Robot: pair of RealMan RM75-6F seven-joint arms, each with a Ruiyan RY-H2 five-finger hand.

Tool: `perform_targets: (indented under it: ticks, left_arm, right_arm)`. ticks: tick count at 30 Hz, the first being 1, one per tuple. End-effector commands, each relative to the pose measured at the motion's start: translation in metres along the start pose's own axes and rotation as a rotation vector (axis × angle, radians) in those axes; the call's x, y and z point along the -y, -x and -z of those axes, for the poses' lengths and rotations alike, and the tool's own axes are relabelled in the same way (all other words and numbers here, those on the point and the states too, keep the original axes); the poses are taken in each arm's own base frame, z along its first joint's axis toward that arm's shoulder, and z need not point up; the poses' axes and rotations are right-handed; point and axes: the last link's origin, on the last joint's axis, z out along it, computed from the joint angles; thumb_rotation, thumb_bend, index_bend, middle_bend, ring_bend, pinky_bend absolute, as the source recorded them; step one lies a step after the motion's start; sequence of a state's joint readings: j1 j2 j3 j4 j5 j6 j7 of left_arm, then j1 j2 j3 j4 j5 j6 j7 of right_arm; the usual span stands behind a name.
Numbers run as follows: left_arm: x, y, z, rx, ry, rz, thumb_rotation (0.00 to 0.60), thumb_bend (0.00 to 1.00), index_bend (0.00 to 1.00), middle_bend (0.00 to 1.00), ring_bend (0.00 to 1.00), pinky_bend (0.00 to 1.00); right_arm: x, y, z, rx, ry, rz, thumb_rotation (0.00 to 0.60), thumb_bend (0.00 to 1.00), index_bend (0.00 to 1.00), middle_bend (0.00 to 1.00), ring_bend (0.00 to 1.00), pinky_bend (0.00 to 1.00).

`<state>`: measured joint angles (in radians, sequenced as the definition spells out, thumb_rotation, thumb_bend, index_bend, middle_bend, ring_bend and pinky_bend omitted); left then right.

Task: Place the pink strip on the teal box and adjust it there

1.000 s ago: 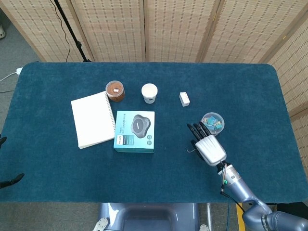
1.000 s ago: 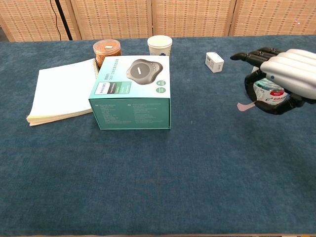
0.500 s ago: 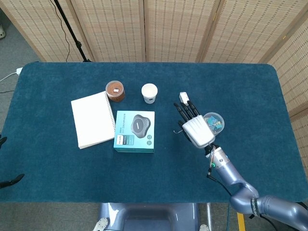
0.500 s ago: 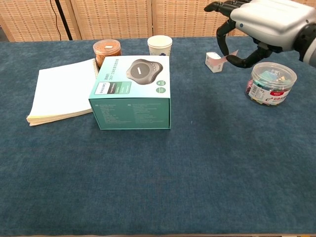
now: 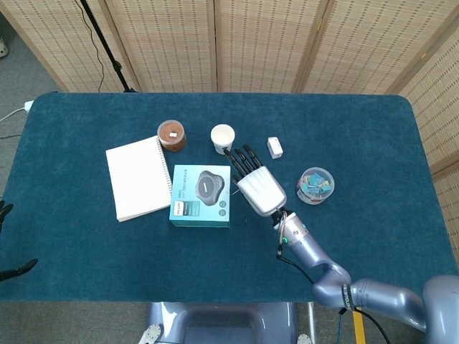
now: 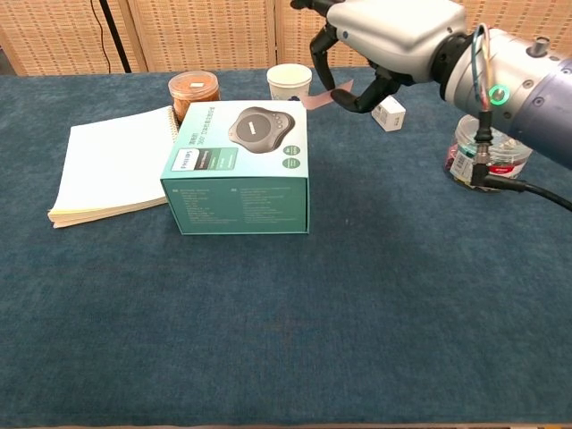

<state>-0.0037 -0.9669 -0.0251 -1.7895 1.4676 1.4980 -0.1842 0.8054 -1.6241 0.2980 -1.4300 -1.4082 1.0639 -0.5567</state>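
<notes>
My right hand (image 6: 389, 36) is above the desk (image 6: 357, 295), just right of the teal box (image 6: 239, 165). Its fingers (image 6: 322, 54) pinch the pink strip (image 6: 327, 98) against the thumb. The strip is held in the air beside the box's upper right corner, not touching the lid. Its long axis runs roughly level, with the free end pointing left toward the box; in the head view the hand hides the strip. My left hand shows only at the left edge of the head view.

Item count on the desk:
- one teal box
- one spiral notebook (image 5: 138, 178)
- one brown-filled jar (image 5: 171, 135)
- one paper cup (image 5: 222, 138)
- one small white box (image 5: 275, 147)
- one clear tub (image 5: 316, 185), contents apparently clips
</notes>
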Motion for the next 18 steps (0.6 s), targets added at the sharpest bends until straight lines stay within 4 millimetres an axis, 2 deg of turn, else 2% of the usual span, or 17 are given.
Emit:
perform_targets:
  ticks: [1,14,18]
  left_arm:
    - [0.000,0.001,0.000,0.002,0.000,-0.002,0.600,0.00,0.00,0.00,0.00,0.00]
    - [0.001,0.000,-0.001,0.005,-0.004,0.003,0.600,0.00,0.00,0.00,0.00,0.00]
    - [0.002,-0.001,0.000,0.005,-0.005,0.007,0.600,0.00,0.00,0.00,0.00,0.00]
  right_arm:
    - [0.015,0.002,-0.009,-0.006,-0.019,-0.002,0.600,0.62,0.59,0.00,0.00,0.00]
    - [0.051,0.016,-0.028,-0.031,-0.062,0.013,0.600,0.62,0.60,0.00,0.00,0.00]
    - [0.054,0.019,-0.030,-0.038,-0.057,0.021,0.600,0.62,0.60,0.00,0.00,0.00]
